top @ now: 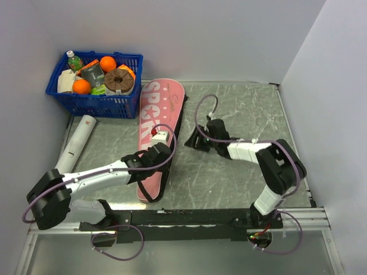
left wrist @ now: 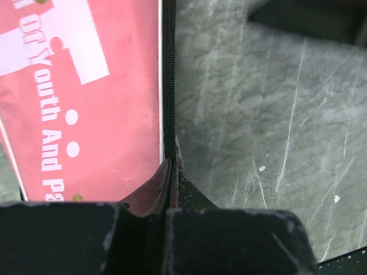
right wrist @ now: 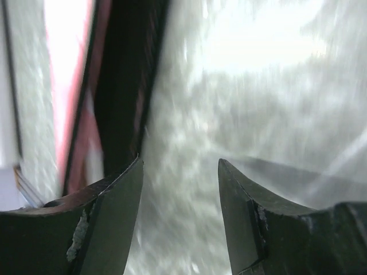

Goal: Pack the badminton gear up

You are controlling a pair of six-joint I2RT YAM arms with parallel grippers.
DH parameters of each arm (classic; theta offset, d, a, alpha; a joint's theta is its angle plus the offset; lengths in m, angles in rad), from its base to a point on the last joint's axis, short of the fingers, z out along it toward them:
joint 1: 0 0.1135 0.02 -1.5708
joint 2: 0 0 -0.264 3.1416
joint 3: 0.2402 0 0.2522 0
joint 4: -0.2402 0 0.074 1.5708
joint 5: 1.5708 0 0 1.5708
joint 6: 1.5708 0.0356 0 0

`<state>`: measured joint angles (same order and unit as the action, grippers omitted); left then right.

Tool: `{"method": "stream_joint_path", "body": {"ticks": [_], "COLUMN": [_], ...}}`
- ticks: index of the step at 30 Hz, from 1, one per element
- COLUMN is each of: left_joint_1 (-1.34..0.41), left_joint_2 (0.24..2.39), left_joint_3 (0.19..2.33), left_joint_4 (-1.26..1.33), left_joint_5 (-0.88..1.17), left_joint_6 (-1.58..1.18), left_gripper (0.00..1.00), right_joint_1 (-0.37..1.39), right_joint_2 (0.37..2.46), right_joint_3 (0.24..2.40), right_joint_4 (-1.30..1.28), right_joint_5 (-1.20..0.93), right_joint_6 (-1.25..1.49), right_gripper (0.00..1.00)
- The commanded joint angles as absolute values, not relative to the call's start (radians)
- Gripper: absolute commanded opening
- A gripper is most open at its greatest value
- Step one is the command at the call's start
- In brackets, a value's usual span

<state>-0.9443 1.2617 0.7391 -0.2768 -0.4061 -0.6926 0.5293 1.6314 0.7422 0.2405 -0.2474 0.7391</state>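
The long pink racket bag point(top: 157, 123) lettered "SPORT" lies lengthwise in the middle of the table. It also shows in the left wrist view point(left wrist: 86, 114). My left gripper point(top: 170, 136) is at the bag's right edge, and in its wrist view it point(left wrist: 171, 163) is shut on the black zipper line point(left wrist: 170, 86). My right gripper point(top: 189, 141) is open and empty just right of the bag, low over the table point(right wrist: 179, 163). The bag's pink side point(right wrist: 66, 86) shows to its left. The white tube point(top: 77, 143) lies left of the bag. Rackets and shuttlecocks are out of view.
A blue plastic basket point(top: 86, 105) of groceries stands at the back left, touching the bag's top end. Grey walls close in the back and both sides. The marbled table point(top: 246, 109) stretches to the right of the bag. The right wrist view is blurred.
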Motion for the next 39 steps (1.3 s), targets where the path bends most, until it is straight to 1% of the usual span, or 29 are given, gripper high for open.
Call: {"method": "stream_joint_path", "body": {"ticks": [1,7,9,14,20,25,28,31,32,34,35,37,39], "left_joint_1": [-0.96,-0.996,-1.012,-1.045,-1.077,-1.088,-1.091,-1.091,-1.091,-1.091,-1.091,-1.092,-1.092], "left_joint_2": [1.302,1.325,1.33,1.344,1.356,1.356,1.341,1.327,1.322,1.321,1.322,1.324,1.316], "left_joint_3": [0.732,0.7,0.689,0.672,0.655,0.65,0.641,0.627,0.623,0.615,0.614,0.607,0.604], "left_joint_4": [-0.19,-0.16,-0.15,-0.135,-0.12,-0.126,-0.136,-0.14,-0.143,-0.147,-0.15,-0.155,-0.156], "left_joint_5": [-0.334,-0.305,-0.298,-0.29,-0.282,-0.285,-0.294,-0.295,-0.298,-0.298,-0.296,-0.298,-0.298], "left_joint_6": [-0.692,-0.716,-0.729,-0.761,-0.785,-0.795,-0.802,-0.81,-0.813,-0.821,-0.824,-0.833,-0.842], "left_gripper": [0.01,0.01,0.01,0.01,0.01,0.01,0.01,0.01,0.01,0.01,0.02,0.06,0.09], "right_joint_1": [0.468,0.417,0.402,0.377,0.367,0.365,0.364,0.364,0.364,0.359,0.354,0.342,0.331], "right_joint_2": [1.729,1.894,1.978,2.12,2.23,2.318,2.368,2.381,2.382,2.378,2.375,2.356,2.336], "right_joint_3": [0.899,1.098,1.172,1.294,1.435,1.558,1.611,1.634,1.635,1.625,1.615,1.573,1.505], "right_joint_4": [0.262,0.267,0.284,0.328,0.287,0.249,0.245,0.221,0.218,0.207,0.219,0.232,0.259], "right_joint_5": [-0.251,-0.267,-0.322,-0.382,-0.382,-0.423,-0.44,-0.431,-0.423,-0.407,-0.394,-0.379,-0.342], "right_joint_6": [0.752,0.744,0.761,0.793,0.799,0.833,0.877,0.908,0.913,0.929,0.94,0.972,0.994], "right_gripper": [0.64,0.67,0.67,0.68,0.69,0.69,0.66,0.53,0.44,0.32,0.2,0.01,0.0]}}
